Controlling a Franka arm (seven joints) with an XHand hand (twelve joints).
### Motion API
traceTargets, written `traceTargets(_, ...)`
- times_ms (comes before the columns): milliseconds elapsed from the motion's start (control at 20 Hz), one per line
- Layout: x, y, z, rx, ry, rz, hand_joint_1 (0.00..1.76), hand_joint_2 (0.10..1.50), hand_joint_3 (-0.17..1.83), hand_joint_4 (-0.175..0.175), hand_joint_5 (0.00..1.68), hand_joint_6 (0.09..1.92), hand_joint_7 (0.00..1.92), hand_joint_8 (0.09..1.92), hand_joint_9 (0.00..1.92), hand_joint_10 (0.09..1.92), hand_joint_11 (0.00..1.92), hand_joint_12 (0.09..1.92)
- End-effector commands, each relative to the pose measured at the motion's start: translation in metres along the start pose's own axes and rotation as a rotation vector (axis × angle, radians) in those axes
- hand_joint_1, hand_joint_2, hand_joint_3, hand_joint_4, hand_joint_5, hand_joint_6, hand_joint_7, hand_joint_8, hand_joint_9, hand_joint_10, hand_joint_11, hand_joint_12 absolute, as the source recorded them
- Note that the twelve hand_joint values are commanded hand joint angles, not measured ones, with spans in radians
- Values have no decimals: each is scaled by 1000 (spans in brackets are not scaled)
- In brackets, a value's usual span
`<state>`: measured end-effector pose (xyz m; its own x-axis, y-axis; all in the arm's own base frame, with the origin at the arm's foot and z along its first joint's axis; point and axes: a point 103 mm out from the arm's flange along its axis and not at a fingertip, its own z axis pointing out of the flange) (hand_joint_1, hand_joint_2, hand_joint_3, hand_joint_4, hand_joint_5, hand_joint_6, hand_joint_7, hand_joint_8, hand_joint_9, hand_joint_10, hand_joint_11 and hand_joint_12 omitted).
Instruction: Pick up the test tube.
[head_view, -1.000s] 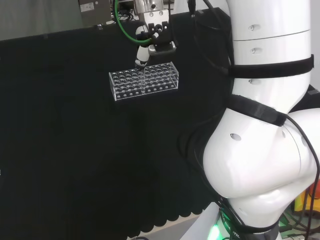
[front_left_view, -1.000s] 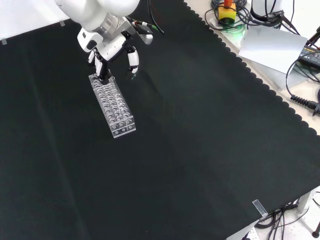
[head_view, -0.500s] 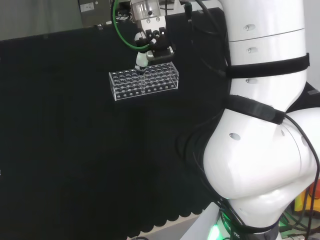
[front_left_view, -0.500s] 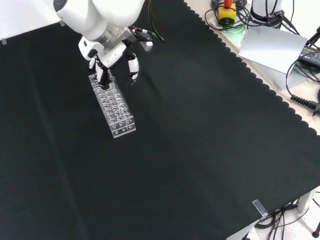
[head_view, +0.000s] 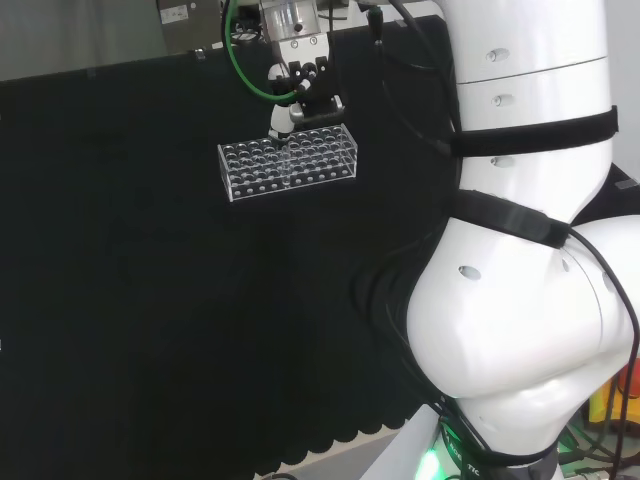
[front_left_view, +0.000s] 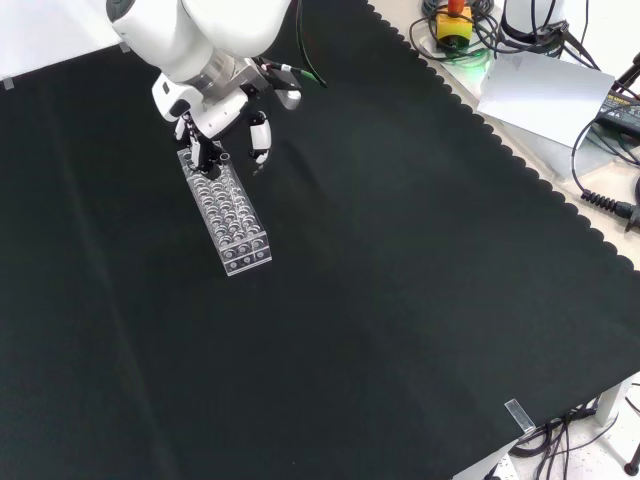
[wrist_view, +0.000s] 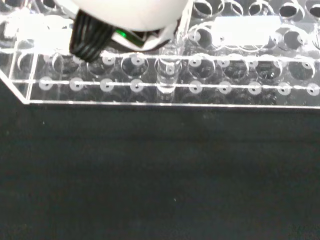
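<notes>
1. step in hand: i judge this the reach-and-grasp stage. my hand (front_left_view: 215, 125) hangs over the far end of the rack (front_left_view: 228, 215) in the front view, and over its back edge in the head view.

2. fingers: in the front view they point down, partly curled, with one standing apart to the right; the tips sit at the rack's top. whether they already pinch anything i cannot tell.

3. test tube (wrist_view: 167, 75): in the wrist view i make out one clear upright tube standing in a hole of the rack's outer row. it is still seated in the rack, not lifted.

4. next move, as i judge it: close the fingers on the tube's top, then draw straight up so it clears its hole without dragging the rack.

5. rack: clear plastic, long box form, flat plates drilled with rows of round holes; glossy, with bright edges.

6. tube: clear, thin cylinder, smooth; hard to pick out against the rack.

7. cloth (front_left_view: 400, 300): black, matt, scalloped along its edge.

8. hand: black and white, hard shell, green cable (head_view: 240, 75) looped behind it.
</notes>
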<state>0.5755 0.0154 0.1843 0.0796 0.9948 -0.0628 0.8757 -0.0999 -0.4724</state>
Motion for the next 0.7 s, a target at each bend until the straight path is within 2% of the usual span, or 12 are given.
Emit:
traceTargets(50,7,14,1,-43,55,35,1083,575,707,-82,858,660,1226,644,1068,601,524,1396)
traceTargets(250,9,20,1,-86,72,51,1129,578,720,-101,982,596,1368,544,1183,555,598,1352)
traceTargets(300,9,22,1,-100,81,60,1144,666,604,-92,1063,630,1409,520,1223,543,625,1342)
traceTargets(400,7,23,1,-125,113,87,1249,788,394,-145,1195,583,1354,522,1306,518,692,1298)
traceTargets(550,5,24,-1,-169,149,114,1307,726,481,-172,1310,481,1378,472,1421,504,816,1231)
traceTargets(700,3,24,-4,-209,175,124,1408,665,562,-175,1322,488,1429,529,1340,437,953,1155)
